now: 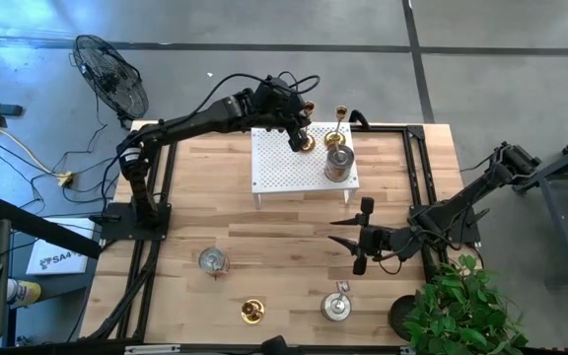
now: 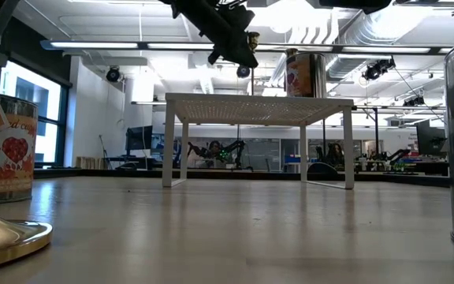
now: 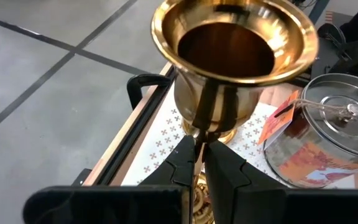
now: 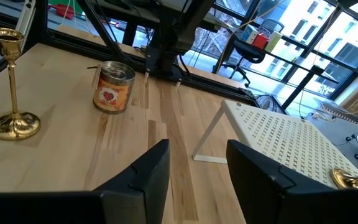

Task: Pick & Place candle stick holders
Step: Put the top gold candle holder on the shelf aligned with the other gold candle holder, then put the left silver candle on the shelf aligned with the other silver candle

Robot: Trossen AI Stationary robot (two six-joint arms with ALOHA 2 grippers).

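My left gripper (image 1: pixel 299 133) is over the far part of the white perforated rack (image 1: pixel 279 168), shut on a slim gold candlestick (image 3: pixel 235 50). A second gold candlestick (image 1: pixel 341 116) and a silvery lidded tin (image 1: pixel 338 163) stand on the rack beside it. On the table near the front stand two more silvery tins (image 1: pixel 212 260) (image 1: pixel 336 306) and a third gold candlestick (image 1: pixel 253 312). My right gripper (image 1: pixel 363 237) is open and empty, well above the table at the right. My left gripper pinches the candlestick's thin stem (image 3: pixel 199 138) just below its cup, between its two fingertips (image 3: pixel 185 158). The fingers slant down from the table's far left. The candlestick stands upright, its base (image 1: pixel 307 145) at the rack's top; whether the base rests there, I cannot tell.
A black frame rail (image 1: pixel 412 168) runs along the table's right side and far edge. A potted plant (image 1: pixel 457 311) stands at the front right corner. The table between the rack and the front things is bare wood (image 1: pixel 284 237).
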